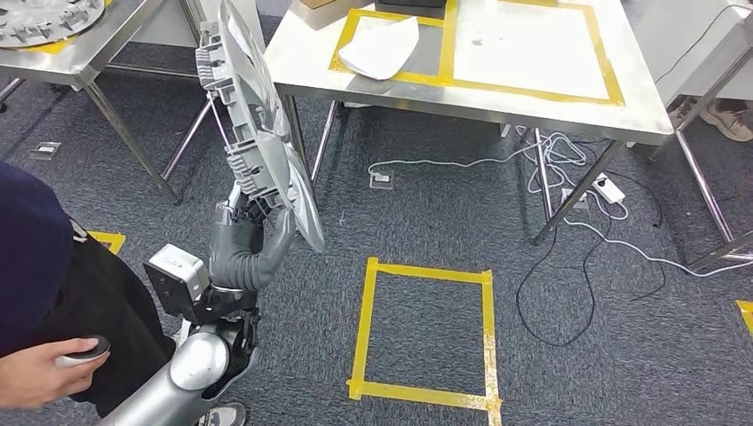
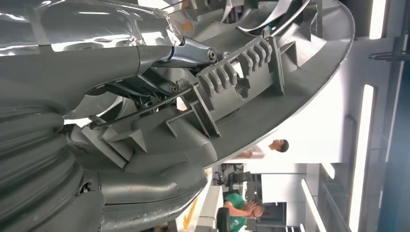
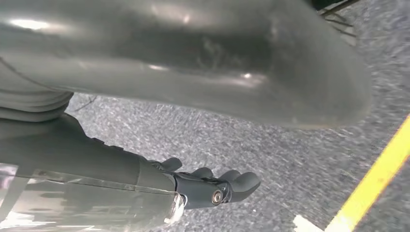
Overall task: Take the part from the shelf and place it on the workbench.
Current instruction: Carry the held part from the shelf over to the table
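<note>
My left hand (image 1: 251, 241) grips the lower end of the part (image 1: 255, 133), a long grey plastic piece with ribbed blocks and a curved rim, and holds it upright in front of the workbench (image 1: 462, 105). The left wrist view shows the part (image 2: 241, 82) close up, with my left hand (image 2: 72, 145) wrapped around its edge. My right hand (image 3: 145, 169) hangs over the grey carpet holding nothing, its dark fingers (image 3: 217, 186) set apart from the thick thumb.
Yellow tape marks rectangles on the workbench; a white sheet (image 1: 382, 46) lies in the left one. A second steel table with a round grey plastic part stands far left. A person (image 1: 35, 266) stands close on my left. Cables (image 1: 568, 177) and a taped square (image 1: 426, 328) lie on the floor.
</note>
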Available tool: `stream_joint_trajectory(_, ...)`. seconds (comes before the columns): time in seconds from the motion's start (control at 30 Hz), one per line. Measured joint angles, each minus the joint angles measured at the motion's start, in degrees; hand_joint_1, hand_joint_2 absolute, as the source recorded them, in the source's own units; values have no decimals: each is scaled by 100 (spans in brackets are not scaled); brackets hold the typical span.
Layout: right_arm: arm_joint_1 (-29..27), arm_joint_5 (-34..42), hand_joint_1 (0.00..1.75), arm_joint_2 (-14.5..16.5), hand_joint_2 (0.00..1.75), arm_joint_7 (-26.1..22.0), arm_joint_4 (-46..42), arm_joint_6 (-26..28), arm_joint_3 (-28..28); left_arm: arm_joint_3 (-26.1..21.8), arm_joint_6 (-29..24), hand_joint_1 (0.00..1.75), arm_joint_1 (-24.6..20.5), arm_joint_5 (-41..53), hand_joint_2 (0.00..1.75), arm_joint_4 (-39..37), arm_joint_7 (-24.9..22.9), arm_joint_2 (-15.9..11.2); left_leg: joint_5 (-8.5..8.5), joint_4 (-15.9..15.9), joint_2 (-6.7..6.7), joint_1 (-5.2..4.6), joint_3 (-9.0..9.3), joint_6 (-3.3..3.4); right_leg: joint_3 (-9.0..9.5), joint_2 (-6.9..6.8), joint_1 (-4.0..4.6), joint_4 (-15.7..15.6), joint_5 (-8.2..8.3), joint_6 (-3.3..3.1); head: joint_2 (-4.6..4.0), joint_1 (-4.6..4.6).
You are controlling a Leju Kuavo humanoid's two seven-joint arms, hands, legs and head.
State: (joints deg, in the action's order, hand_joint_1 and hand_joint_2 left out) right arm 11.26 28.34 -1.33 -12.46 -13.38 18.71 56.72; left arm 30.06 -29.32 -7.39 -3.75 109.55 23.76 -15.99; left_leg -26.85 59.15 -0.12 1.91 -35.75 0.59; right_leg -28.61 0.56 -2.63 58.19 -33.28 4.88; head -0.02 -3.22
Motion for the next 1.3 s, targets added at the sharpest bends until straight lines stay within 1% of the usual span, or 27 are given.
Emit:
stream_joint_trajectory(0.1, -29, 1, 0, 4, 0, 2, 0, -9, 1, 1, 1, 175, -17, -5, 175, 2, -11, -5, -26, -25, 27, -31, 52, 41, -656, -22, 22, 1164, -449, -49, 0, 15)
stream_joint_trajectory(0.13, -42, 1, 0, 5, 0, 3, 1, -13, 2, 4, 2, 175, -18, -9, 175, -3, -15, -5, -44, -24, 24, -48, 73, 43, -818, -23, 30, 1385, -453, -69, 0, 15)
stream_joint_trajectory(0.17, -48, 1, 0, 4, 0, 4, 1, -16, 2, 6, 2, 175, -17, -17, 175, -8, -20, -6, -64, -23, 17, -62, 101, 38, -879, -24, 42, 1391, -331, -97, 0, 15)
stream_joint_trajectory(0.2, -50, 1, 0, -2, 0, 4, 2, -18, 1, 8, 2, 175, -16, -28, 175, -12, -19, -7, -87, -23, 8, -73, 138, 24, -833, -25, 59, 1172, -99, -138, 0, 15)
stream_joint_trajectory(0.27, -49, 1, 0, -25, 0, 4, 2, -19, 0, 10, 1, 175, -17, -54, 175, -17, 6, -6, -131, -21, -5, -91, 195, -19, -599, -39, 112, 449, 385, -248, 0, 15)
stream_joint_trajectory(0.3, -53, 5, 0, -40, 0, 3, 2, -19, 0, 10, 1, 175, -15, -63, 175, -20, 32, -6, -144, -19, -12, -94, 202, -49, -499, -48, 141, 161, 508, -296, 0, 13)
stream_joint_trajectory(0.33, -61, 19, 0, -53, 0, -5, 2, -20, 0, 12, 3, 175, -9, -68, 175, -24, 59, -5, -151, -21, -17, -91, 199, -83, -445, -53, 169, 1, 544, -332, 0, 10)
stream_joint_trajectory(0.43, -136, 125, 0, -90, 0, -107, 4, -27, -4, 38, 22, 175, 14, -9, 175, -36, 98, 25, -165, -60, -24, -65, 214, -193, -389, -51, 198, -115, 517, -405, 0, 5)
stream_joint_trajectory(0.5, -202, 200, 0, -120, 0, -207, 7, -44, -11, 74, 34, 175, 8, 100, 175, -64, 124, 84, -298, 135, -15, -56, 130, -238, -303, -59, 178, -216, 540, -464, 0, -14)
stream_joint_trajectory(0.53, -225, 228, 0, -133, 0, -240, 9, -57, -14, 94, 36, 175, 1, 153, 175, -83, 145, 119, -431, 406, -9, -49, -11, -250, -261, -62, 169, -250, 542, -488, 0, -27)
stream_joint_trajectory(0.6, -259, 253, 0, -154, 0, -271, 11, -88, -17, 139, 34, 175, -8, 210, 175, -123, 180, 175, -697, 1134, -8, -45, -425, -271, -210, -54, 170, -258, 503, -516, 0, -40)
stream_joint_trajectory(0.63, -279, 259, 0, -158, 0, -276, 12, -103, -17, 161, 34, 175, -6, 219, 175, -147, 187, 195, -724, 1383, -5, -40, -596, -286, -182, -42, 167, -252, 472, -516, 0, -41)
stream_joint_trajectory(0.67, -297, 260, 0, -161, 0, -280, 13, -116, -17, 183, 32, 175, -4, 220, 175, -173, 190, 210, -633, 1441, 1, -32, -678, -300, -148, -26, 160, -242, 435, -506, 0, -40)
stream_joint_trajectory(0.7, -310, 254, 0, -164, 0, -282, 13, -127, -17, 204, 26, 175, -2, 220, 175, -201, 192, 224, -426, 1274, 10, -21, -645, -315, -108, -5, 148, -222, 388, -484, 0, -41)
stream_joint_trajectory(0.73, -316, 245, 0, -167, 0, -282, 13, -134, -17, 219, 17, 175, -2, 220, 175, -224, 197, 235, -165, 938, 25, -5, -523, -333, -64, 18, 132, -191, 329, -453, 0, -41)
stream_joint_trajectory(0.77, -315, 237, 0, -179, 0, -282, 14, -138, -17, 231, 9, 175, -3, 220, 175, -246, 202, 244, 10, 630, 42, 1, -383, -354, -38, 41, 125, -159, 267, -411, 0, -43)
stream_joint_trajectory(0.8, -306, 228, 0, -194, 0, -282, 14, -139, -17, 241, 3, 175, -4, 222, 175, -260, 212, 254, 89, 359, 57, 4, -257, -349, -27, 62, 127, -113, 208, -366, 0, -51)
stream_joint_trajectory(0.83, -294, 225, 0, -209, 0, -282, 15, -141, -17, 250, 0, 175, -1, 225, 175, -272, 220, 263, 74, 225, 67, 1, -191, -317, -29, 76, 135, -85, 165, -326, 0, -47)
stream_joint_trajectory(0.93, -273, 209, 0, -231, 0, -281, 14, -160, -17, 269, -9, 175, 17, 230, 175, -294, 224, 290, -73, 202, 56, -23, -151, -142, -12, 77, 137, -86, 98, -254, 0, -30)
stream_joint_trajectory(1.0, -259, 188, 0, -233, 0, -274, 13, -173, -17, 273, -16, 175, 9, 232, 175, -298, 227, 304, -122, 197, 50, -28, -90, -62, -84, 30, 126, 124, -23, -219, 0, -22)
stream_joint_trajectory(1.03, -247, 178, 0, -233, 0, -265, 13, -177, -17, 273, -16, 175, 2, 235, 175, -296, 234, 309, -148, 193, 52, -34, -54, -28, -240, 2, 123, 426, -149, -205, 0, -14)
stream_joint_trajectory(1.1, -232, 165, 0, -233, 0, -248, 13, -182, -17, 276, -16, 175, -4, 242, 175, -295, 245, 315, -205, 192, 55, -68, 6, 25, -743, -28, 130, 1256, -409, -204, 0, -3)
stream_joint_trajectory(1.13, -234, 156, 0, -233, 0, -238, 13, -191, -17, 279, -16, 175, -3, 244, 175, -296, 246, 316, -236, 192, 51, -89, 41, 41, -974, -31, 142, 1575, -452, -222, 0, -2)
stream_joint_trajectory(1.17, -238, 136, 0, -232, 0, -221, 13, -203, -16, 281, -18, 175, -1, 248, 175, -297, 240, 315, -269, 192, 42, -111, 83, 54, -1114, -30, 165, 1698, -375, -259, 0, 0)
stream_joint_trajectory(1.2, -237, 102, 0, -231, 0, -192, 13, -217, -15, 282, -23, 175, -4, 260, 175, -295, 226, 314, -301, 190, 33, -133, 130, 62, -1153, -29, 201, 1604, -181, -317, 0, 1)
stream_joint_trajectory(1.27, -209, 10, 0, -234, 0, -104, 13, -237, -13, 280, -38, 175, -33, 314, 175, -264, 156, 303, -358, 181, 14, -166, 213, 73, -999, -25, 320, 931, 367, -515, 0, 3)
stream_joint_trajectory(1.3, -190, -31, 0, -239, 0, -57, 12, -241, -13, 278, -45, 175, -58, 351, 175, -232, 94, 291, -377, 175, 3, -175, 232, 69, -900, -29, 374, 601, 561, -619, 0, -10)
